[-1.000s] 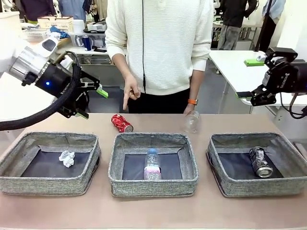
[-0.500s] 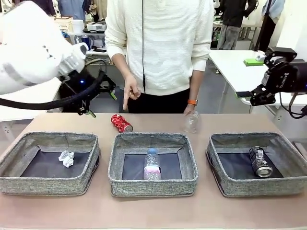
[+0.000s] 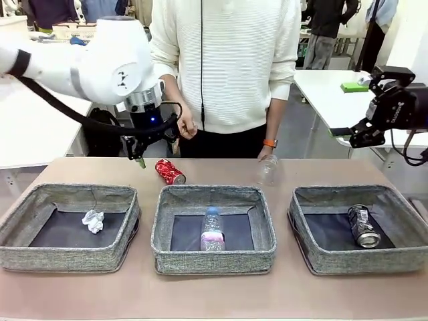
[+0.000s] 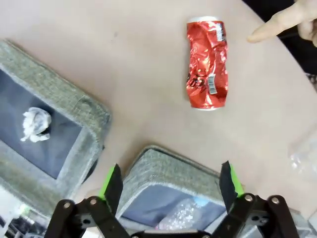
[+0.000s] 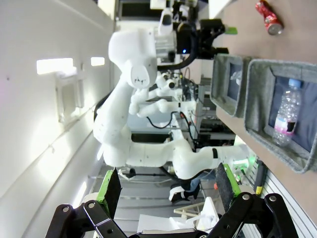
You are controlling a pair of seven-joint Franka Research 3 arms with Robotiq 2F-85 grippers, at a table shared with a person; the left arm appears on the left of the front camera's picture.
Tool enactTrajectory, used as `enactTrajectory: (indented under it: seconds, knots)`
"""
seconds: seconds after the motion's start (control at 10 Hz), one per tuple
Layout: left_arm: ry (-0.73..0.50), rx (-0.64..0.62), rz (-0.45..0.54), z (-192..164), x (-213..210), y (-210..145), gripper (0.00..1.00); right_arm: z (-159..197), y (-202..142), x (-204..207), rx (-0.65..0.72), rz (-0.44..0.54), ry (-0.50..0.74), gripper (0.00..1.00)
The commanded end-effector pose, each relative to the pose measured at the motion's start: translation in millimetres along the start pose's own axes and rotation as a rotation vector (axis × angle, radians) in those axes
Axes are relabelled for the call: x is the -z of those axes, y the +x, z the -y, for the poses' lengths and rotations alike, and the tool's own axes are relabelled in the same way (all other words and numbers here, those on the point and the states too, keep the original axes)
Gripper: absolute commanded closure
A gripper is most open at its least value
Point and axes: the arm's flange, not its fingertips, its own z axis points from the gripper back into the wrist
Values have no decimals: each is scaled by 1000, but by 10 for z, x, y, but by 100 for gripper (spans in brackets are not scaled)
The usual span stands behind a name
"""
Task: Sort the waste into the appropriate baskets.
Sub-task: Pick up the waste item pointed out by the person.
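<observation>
Three binned: paper ball [image 3: 93, 221], bottle [image 3: 212, 231], dark can [image 3: 363, 226], one per basket. Left on the tabletop [image 3: 214, 294]: red can [image 4: 207, 64] at eleven o'clock of the middle basket [image 3: 214, 261], clear container [image 3: 267, 170] at one. Left claw [image 4: 171, 171] hovers open over the red can; right claw [image 5: 167, 177] open, parked high.

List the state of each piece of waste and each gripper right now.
red can: crushed, lying on the table, outside the baskets.
clear plastic container: on the table, outside the baskets.
paper ball: crumpled, in the left basket.
bottle: lying in the middle basket.
dark can: crushed, in the right basket.
left gripper: open, empty, above the table.
right gripper: open, empty.
</observation>
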Motion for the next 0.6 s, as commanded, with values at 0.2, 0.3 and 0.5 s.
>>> enactTrajectory:
  seconds: [0.2, 0.3, 0.5]
  knots:
    - [72, -23, 14, 411, 90, 245, 0, -23, 9, 24, -7, 1, 20, 0]
    - [93, -26, 4, 441, 137, 266, 0, -23, 9, 24, -7, 1, 20, 0]
    - [97, -53, 6, 511, 342, 367, 0, -23, 9, 24, -7, 1, 20, 0]
